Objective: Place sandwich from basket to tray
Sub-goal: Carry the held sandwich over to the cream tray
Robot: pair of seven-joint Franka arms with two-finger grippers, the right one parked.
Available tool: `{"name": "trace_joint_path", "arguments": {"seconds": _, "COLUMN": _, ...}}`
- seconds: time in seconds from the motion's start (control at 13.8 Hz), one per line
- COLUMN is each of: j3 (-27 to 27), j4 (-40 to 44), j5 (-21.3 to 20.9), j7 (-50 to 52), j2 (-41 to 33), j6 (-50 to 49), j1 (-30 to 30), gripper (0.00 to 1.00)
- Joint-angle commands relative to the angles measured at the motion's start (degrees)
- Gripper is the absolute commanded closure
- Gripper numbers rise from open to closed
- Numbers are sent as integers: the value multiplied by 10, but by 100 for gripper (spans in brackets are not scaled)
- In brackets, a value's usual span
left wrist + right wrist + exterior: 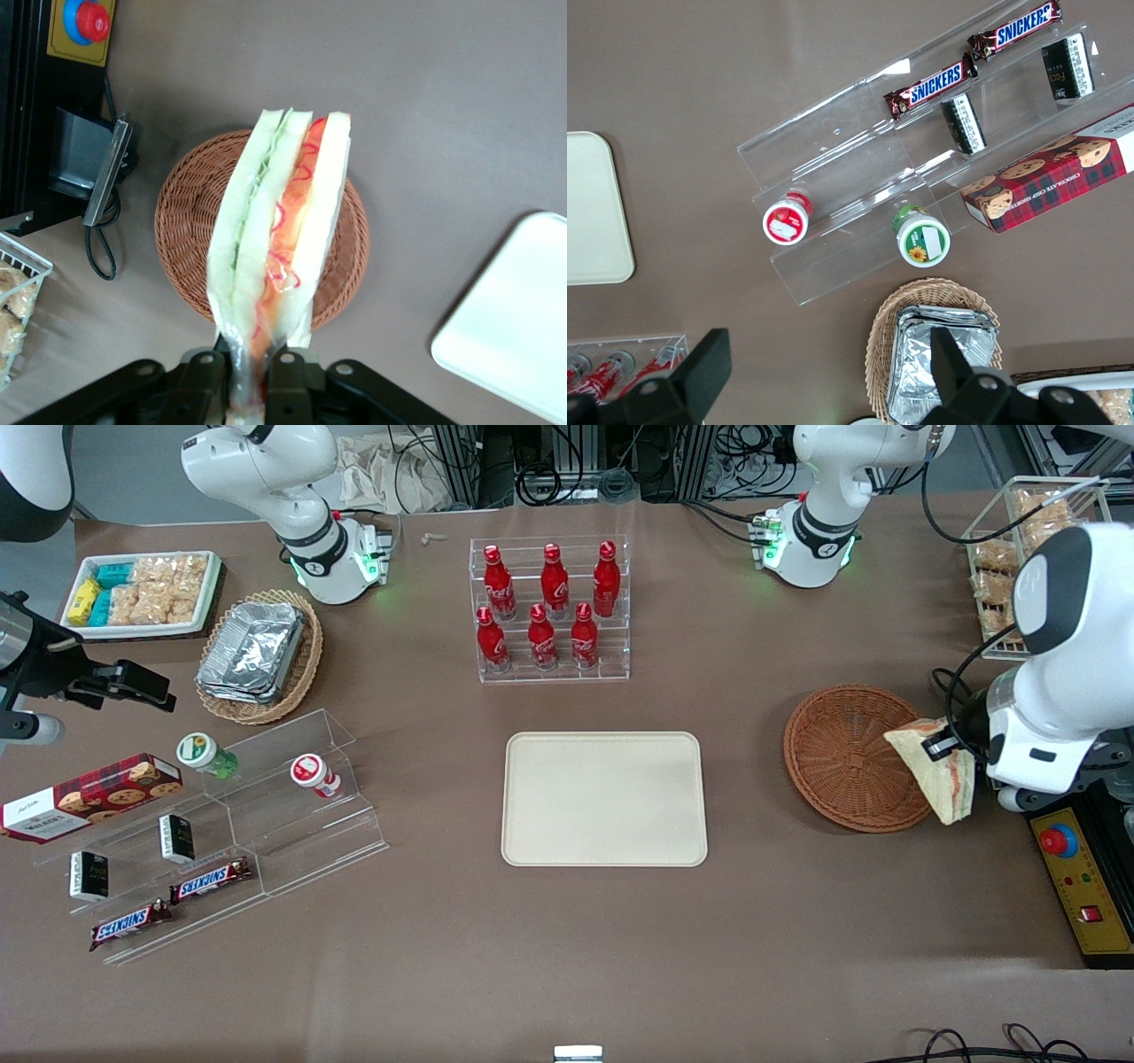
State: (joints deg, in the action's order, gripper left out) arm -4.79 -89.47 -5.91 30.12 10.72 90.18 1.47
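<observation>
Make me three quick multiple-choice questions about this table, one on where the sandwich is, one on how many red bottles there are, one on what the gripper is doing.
1. Where is the sandwich?
A. on the tray
B. lifted over the basket
C. on the table

2. How many red bottles stand in the clear rack?
A. four
B. six
C. eight

3. The left gripper, above the basket's edge, is:
A. open, empty
B. shut on the sandwich
C. resting on the tray

Answers: 1 B, the wrist view shows the basket empty beneath it. 2 B, two rows of three. 3 B, its fingers pinch the wrap.
</observation>
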Motion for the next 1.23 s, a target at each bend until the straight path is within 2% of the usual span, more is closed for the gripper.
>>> {"name": "trace_joint_path", "arguments": {"seconds": 0.0, "j3": -25, "j4": 39, "j5": -13, "j7": -12, "j2": 23, "j6": -27, "j1": 1, "gripper": 95}}
{"name": "trace_joint_path", "arguments": {"seconds": 0.36, "j3": -45, "j4": 40, "j5": -7, "j7": -10, "j2": 27, "j6": -27, "j1": 12, "gripper": 95}}
{"name": "trace_joint_path", "arguments": {"seconds": 0.8, "j3": -53, "j4": 40, "j5": 0, "j7": 13, "j2": 45, "j6": -24, "j1": 83, "gripper": 95}}
{"name": "trace_joint_path", "arguments": {"seconds": 0.94, "j3": -56, "j4": 55, "j5": 38, "j7": 25, "j2": 75, "j6": -23, "j1": 98, "gripper": 95}}
{"name": "trace_joint_path", "arguments": {"seconds": 1.16, "j3": -58, "j4": 76, "j5": 49, "j7": 25, "j2": 103, "j6": -26, "j1": 125, "gripper": 94}}
